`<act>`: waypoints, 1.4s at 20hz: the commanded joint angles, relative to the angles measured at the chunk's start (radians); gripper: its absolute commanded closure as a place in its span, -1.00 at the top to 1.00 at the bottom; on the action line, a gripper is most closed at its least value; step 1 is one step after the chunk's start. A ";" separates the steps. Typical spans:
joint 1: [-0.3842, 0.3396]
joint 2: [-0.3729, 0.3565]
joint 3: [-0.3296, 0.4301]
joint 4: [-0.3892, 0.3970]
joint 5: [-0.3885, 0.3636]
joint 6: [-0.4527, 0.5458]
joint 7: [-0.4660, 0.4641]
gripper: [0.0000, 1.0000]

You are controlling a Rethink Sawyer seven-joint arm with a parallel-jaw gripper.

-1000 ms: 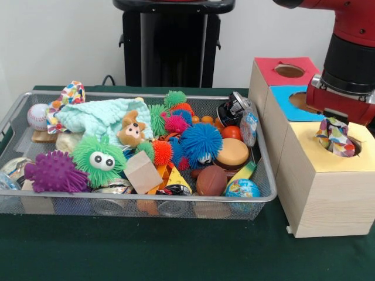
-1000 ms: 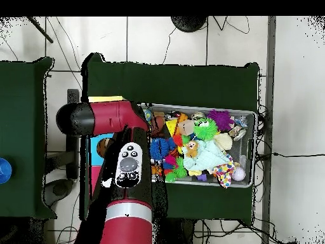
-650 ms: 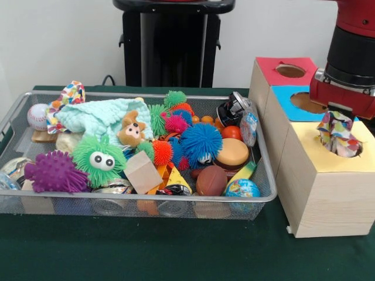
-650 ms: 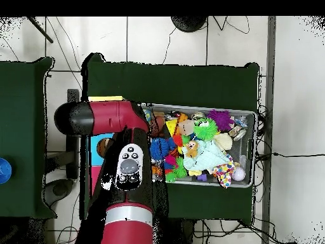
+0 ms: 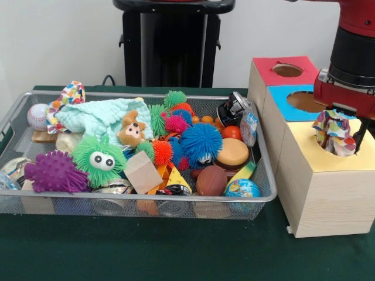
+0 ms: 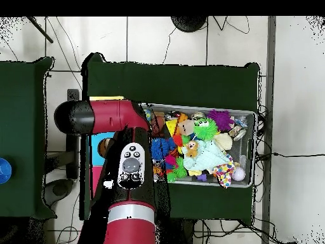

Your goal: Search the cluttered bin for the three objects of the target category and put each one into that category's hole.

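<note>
Wire bin [image 5: 266,198], nearest on the green worktop [image 5: 176,252]: clutter unchanged, including a second patterned cloth [image 5: 69,93] at its far corner. Yellow-topped box [image 5: 328,175], beside the bin: patterned cloth item [image 5: 334,132] sits in the hole's mouth, upper part still proud of it. Claw [image 5: 343,126], directly above: risen slightly since a moment ago, fingers now spread but still down in the hole beside the cloth. Judged a drop not yet complete; one item still in the hole's mouth.
</note>
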 commanded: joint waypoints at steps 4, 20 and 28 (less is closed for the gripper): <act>-0.043 -0.008 0.090 0.114 0.057 0.121 0.071 1.00; -0.015 -0.131 0.030 0.067 0.030 0.322 0.076 1.00; -0.021 -0.133 0.039 0.046 0.030 0.345 0.075 1.00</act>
